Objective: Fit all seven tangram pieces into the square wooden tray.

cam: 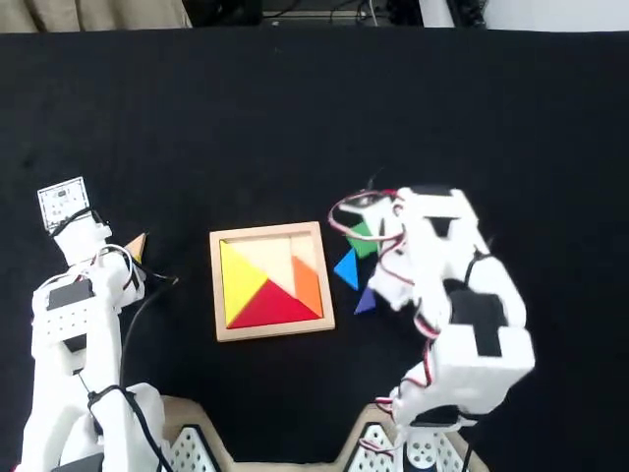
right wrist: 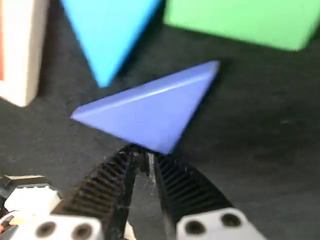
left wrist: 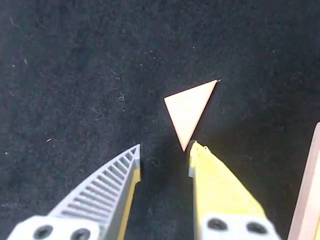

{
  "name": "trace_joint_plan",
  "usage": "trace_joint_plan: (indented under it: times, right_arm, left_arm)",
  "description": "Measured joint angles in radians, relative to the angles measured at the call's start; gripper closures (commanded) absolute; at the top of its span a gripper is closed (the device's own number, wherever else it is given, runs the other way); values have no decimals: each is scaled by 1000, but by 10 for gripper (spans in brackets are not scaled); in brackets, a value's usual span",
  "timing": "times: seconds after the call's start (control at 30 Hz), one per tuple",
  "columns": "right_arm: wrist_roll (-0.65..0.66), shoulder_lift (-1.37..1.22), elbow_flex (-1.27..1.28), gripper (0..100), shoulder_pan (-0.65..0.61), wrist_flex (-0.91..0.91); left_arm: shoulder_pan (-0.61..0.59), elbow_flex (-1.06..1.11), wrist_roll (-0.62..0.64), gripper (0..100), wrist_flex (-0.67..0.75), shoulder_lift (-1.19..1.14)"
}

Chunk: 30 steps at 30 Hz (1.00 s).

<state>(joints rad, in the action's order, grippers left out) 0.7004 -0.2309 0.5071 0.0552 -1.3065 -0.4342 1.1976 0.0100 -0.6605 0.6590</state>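
Right gripper (right wrist: 144,157): pinched on corner of purple triangle (right wrist: 150,112), frame centre.
Left gripper (left wrist: 165,155): jaws apart, below pale triangle (left wrist: 189,110).
Wooden tray (cam: 215,285): mid-frame, 3 coloured pieces seated.
Advice: regrip deeper before lifting.

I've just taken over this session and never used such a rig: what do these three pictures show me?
Two robot arms sit side by side at a black table. The overhead picture looks down on both; the other two come from a camera on each wrist. The square wooden tray in the middle holds a yellow triangle, a red triangle and an orange piece. The left gripper is open and empty, its tip at a pale wooden triangle. The right gripper seems to pinch a corner of a violet-blue triangle, beside a light blue triangle and a green block.
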Motion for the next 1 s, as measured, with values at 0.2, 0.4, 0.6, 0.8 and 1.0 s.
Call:
trace_joint_plan:
  times: [0.2,0.4,0.6,0.8,1.0]
  right_arm:
    - [0,-66,-120,987,49,-3]
    - [-78,-68,-178,987,23,9]
    - [-170,-68,-258,987,-31,0]
    - [-222,68,-245,987,-35,-61]
    - [-235,333,64,812,-143,115]
  left_arm:
    - [0,0,0,834,0,0]
    - [0,0,0,834,0,0]
    - [0,0,0,834,0,0]
    - [0,0,0,834,0,0]
    - [0,0,0,834,0,0]
